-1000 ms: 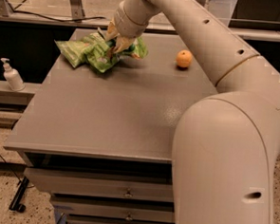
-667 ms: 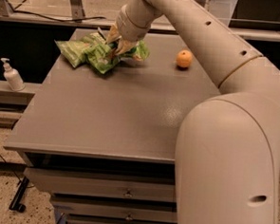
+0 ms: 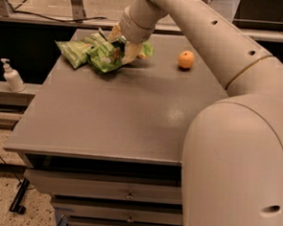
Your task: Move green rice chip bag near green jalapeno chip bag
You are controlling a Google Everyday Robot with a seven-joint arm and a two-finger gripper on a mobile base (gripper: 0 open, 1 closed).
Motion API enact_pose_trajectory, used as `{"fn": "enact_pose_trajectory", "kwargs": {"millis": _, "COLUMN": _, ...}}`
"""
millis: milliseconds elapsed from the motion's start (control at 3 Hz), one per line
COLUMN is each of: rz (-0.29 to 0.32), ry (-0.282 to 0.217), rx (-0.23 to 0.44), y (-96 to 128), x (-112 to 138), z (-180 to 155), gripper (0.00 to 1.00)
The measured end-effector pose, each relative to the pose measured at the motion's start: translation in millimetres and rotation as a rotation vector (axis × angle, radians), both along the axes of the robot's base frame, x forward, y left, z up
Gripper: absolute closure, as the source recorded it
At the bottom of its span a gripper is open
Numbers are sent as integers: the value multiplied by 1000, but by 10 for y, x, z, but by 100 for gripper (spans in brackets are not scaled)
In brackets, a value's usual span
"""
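The green rice chip bag (image 3: pixel 103 58), bright and puffy, lies on the grey table (image 3: pixel 122 113) at its far left. Part of it shows to the right of the gripper. The green jalapeno chip bag (image 3: pixel 72 50), flatter and duller, lies right beside it on the left, touching it. My gripper (image 3: pixel 122 43) hangs over the rice chip bag's right half. Its tan fingers (image 3: pixel 131 52) stand apart, with the bag beneath and between them. The bag rests on the table.
An orange (image 3: pixel 185 59) sits on the far right of the table. A white pump bottle (image 3: pixel 12 76) stands on a ledge left of the table. My arm reaches over the table's right side. Drawers are below the front edge.
My arm and gripper have shifted slightly to the right. Both bags have stayed where they were.
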State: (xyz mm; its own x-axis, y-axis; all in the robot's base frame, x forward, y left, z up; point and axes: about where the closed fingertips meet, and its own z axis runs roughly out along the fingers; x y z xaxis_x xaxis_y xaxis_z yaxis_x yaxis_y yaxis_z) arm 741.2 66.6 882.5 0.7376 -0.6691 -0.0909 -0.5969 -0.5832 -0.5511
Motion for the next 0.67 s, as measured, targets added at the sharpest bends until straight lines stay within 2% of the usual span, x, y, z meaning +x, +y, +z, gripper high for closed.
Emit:
{"fn": "enact_pose_trajectory", "kwargs": {"millis": 333, "rz": 19, "ry": -9, "rx": -6, "y": 27, "x": -57, "z": 88, "gripper": 0}}
{"fn": "enact_pose_trajectory", "kwargs": {"millis": 667, "rz": 17, "ry": -39, "rx": 25, "y": -18, "x": -142, "z": 327, "gripper": 0}}
